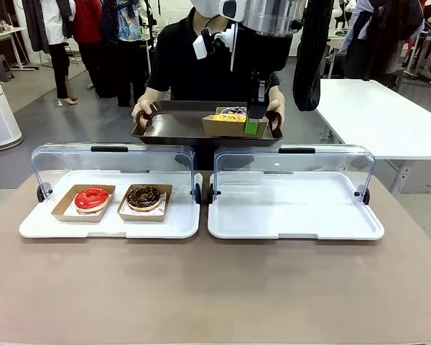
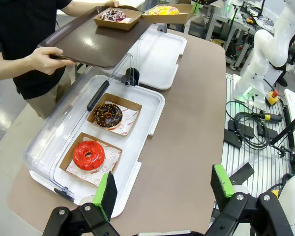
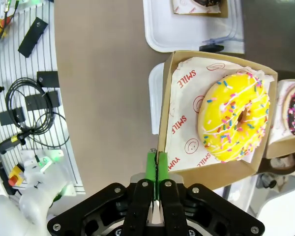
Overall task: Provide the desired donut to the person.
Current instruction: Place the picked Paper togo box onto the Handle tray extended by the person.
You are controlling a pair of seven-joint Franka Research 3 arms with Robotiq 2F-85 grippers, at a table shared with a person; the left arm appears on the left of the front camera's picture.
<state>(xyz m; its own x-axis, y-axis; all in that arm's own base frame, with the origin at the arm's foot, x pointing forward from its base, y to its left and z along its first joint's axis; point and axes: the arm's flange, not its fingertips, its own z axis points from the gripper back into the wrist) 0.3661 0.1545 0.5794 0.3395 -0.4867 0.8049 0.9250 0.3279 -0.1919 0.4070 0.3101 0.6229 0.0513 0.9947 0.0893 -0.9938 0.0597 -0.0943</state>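
The person in a black shirt stands at the far side, holding a dark brown tray with both hands. My right gripper is shut on the rim of a cardboard box that holds a yellow sprinkled donut, at the tray's near edge. Whether the box rests on the tray I cannot tell. Beside it on the tray sits a boxed chocolate donut with sprinkles. My left gripper hangs open above the table's near side.
The left display case stands with its clear lid up and holds a red donut and a chocolate donut in boxes. The right case is open too. Cables and gear lie on a white slatted platform beside the table.
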